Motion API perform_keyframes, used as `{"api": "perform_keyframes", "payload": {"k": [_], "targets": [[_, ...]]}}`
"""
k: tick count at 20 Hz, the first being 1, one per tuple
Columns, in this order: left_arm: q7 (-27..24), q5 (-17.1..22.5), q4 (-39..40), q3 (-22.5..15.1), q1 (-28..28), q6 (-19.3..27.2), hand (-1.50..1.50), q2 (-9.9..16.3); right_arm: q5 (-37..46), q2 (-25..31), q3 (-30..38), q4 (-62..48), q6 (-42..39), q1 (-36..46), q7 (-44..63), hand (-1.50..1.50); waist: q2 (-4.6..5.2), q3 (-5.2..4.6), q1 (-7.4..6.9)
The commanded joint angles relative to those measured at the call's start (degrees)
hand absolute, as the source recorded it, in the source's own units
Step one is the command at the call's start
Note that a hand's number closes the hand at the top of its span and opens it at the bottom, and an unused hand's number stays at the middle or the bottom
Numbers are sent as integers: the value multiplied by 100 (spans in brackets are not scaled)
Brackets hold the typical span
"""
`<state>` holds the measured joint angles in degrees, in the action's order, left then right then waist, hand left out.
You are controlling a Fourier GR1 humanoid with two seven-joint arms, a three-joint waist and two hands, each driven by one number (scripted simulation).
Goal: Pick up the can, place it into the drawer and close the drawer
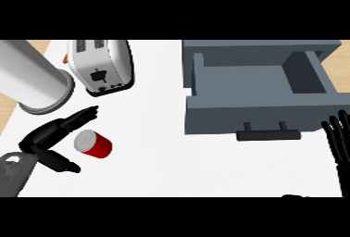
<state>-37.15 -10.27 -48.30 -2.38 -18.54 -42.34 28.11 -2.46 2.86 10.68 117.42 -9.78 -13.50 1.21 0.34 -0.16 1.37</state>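
Left hand (pixel 46 136) sits near the counter's left edge, its fingers spread wide and its thumb apart from them, with the red can (pixel 94 143) standing in the gap between. The fingers reach up and to the right above the can, the thumb points down and to the right below it; whether either touches the can cannot be told, and nothing is curled round it. The can stands upright on the white counter (pixel 157 162), its pale lid facing up.

Right hand (pixel 338 139) shows at the view's right edge, open with its fingers straight and pointing up, in front of the right end of the drawer's front panel.

The grey drawer (pixel 259 111) stands pulled out at the counter's upper right, its inside bare, a dark handle (pixel 268 134) on its front panel facing the lower edge. The can is well apart from it, over on the left half of the counter.

Toward the upper left edge stands a white toaster (pixel 103 65), and at the upper left corner a large pale cylindrical container (pixel 34 78), both behind the left hand.
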Motion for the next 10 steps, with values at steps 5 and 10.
{"api": "perform_keyframes", "payload": {"k": [5,10], "targets": [[-1192,-130,1153,-386,-521,-648,-150,87,-135,114,95,-6,0,299,283,-150,29,-5,44],[-1621,-260,1472,-651,-503,-315,-150,-19,-27,-2,62,3,71,238,89,-150,15,1,-3]]}}
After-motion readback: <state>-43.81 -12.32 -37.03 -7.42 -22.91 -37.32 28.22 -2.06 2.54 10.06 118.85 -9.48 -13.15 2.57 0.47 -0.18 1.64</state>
